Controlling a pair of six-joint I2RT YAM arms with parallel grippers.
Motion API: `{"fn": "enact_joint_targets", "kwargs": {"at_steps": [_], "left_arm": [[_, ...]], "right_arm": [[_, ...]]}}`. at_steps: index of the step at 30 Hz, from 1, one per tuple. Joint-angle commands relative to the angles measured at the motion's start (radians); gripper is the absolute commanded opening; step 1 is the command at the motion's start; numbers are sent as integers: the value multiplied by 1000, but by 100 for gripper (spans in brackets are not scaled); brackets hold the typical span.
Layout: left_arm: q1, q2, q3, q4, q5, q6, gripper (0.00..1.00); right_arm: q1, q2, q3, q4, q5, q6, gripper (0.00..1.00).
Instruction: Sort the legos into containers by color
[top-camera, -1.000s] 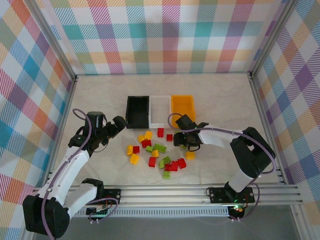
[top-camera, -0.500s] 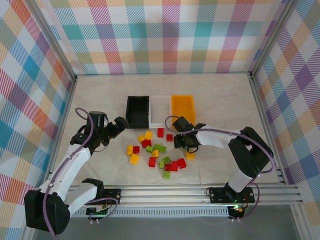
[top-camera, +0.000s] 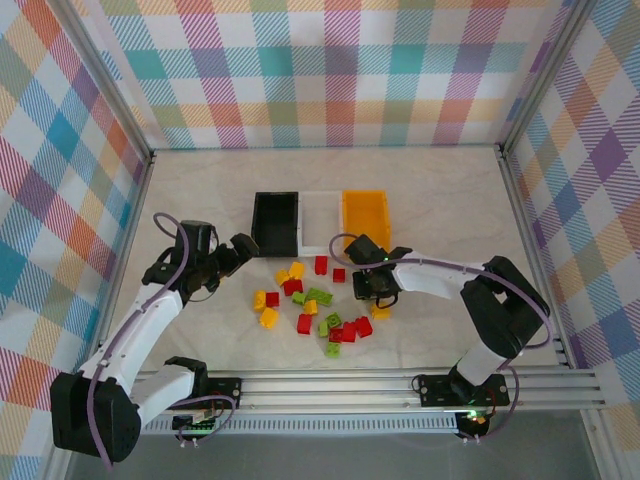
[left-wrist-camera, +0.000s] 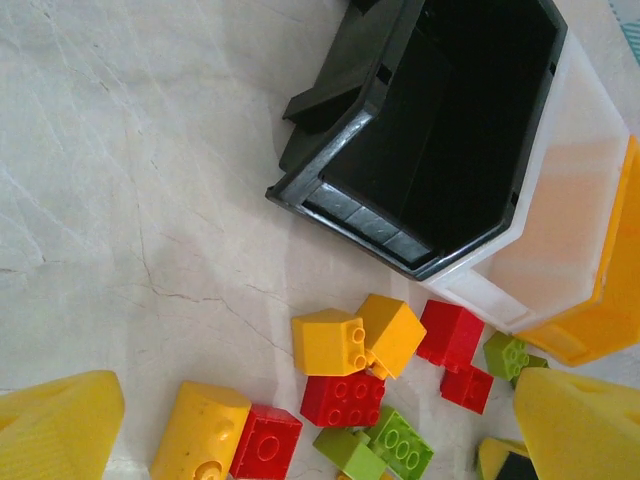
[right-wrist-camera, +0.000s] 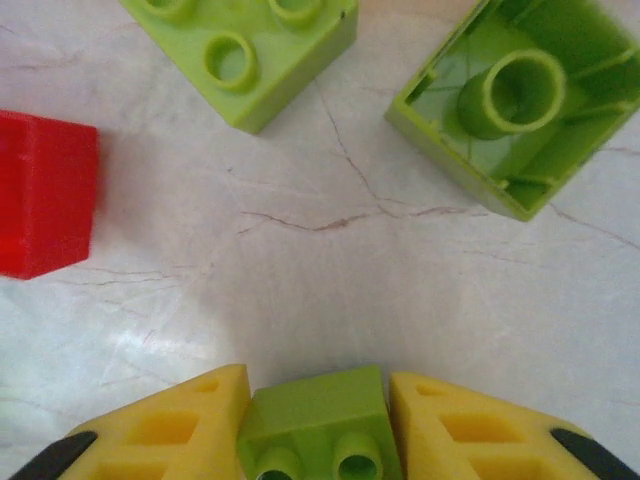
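Lego (right-wrist-camera: 318, 425) tight between right fingers (right-wrist-camera: 170, 428), bare table (right-wrist-camera: 330, 290) ahead

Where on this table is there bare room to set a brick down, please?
Free: the marble behind the three bins, and the stretch right of the orange bin. Crowded: in front of the bins, where the legos lie scattered.

Colour notes: bins, bricks, surroundings.
Black bin (top-camera: 275, 225), white bin (top-camera: 320, 222), orange-yellow bin (top-camera: 365, 212); red brick (top-camera: 321, 265), yellow brick (top-camera: 268, 318), lime-green brick (right-wrist-camera: 318, 420). Table (top-camera: 430, 200) cream, grey marble veining. Walls (top-camera: 330, 70) pastel multicolour plaid. Fingers (right-wrist-camera: 160, 435) yellow.
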Motion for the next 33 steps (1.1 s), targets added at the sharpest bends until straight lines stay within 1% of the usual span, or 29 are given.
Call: {"fn": "enact_joint_targets", "kwargs": {"at_steps": [1, 4, 7, 10, 13, 17, 20, 21, 24, 27, 29, 30, 33], "left_arm": [[-13, 32, 62, -59, 6, 31, 100], [-13, 25, 61, -61, 8, 34, 100], [-13, -19, 36, -48, -5, 33, 100], [-13, -65, 15, -50, -21, 43, 100], [-13, -102, 3, -78, -33, 68, 96], [-13, -138, -25, -113, -43, 81, 96], [-13, -152, -57, -115, -19, 81, 98], [-13, -154, -66, -114, -7, 82, 98], [-34, -152, -78, -125, 6, 83, 98], [-99, -152, -85, -151, -17, 76, 96], [-183, -147, -96, -170, -53, 61, 95], [-246, -139, -104, -176, -78, 49, 95], [-397, -93, -127, -194, -136, 6, 94]], "right_arm": [[-5, -97, 110, -48, 51, -54, 32], [-44, -116, 190, -54, 74, -95, 32], [-103, -81, 270, -41, 61, -113, 32], [-154, -4, 357, -17, 65, -125, 32], [-209, 82, 443, -13, 51, -120, 32], [-247, 181, 524, -8, 40, -110, 35], [-259, 244, 578, -17, 33, -103, 42], [-263, 258, 594, -19, 26, -101, 46], [-269, 264, 623, -25, 14, -92, 64], [-268, 228, 595, 0, -9, -87, 72], [-268, 198, 561, 12, -23, -80, 73], [-267, 184, 540, 19, -29, -79, 74], [-267, 144, 479, 38, -44, -68, 75]]}}
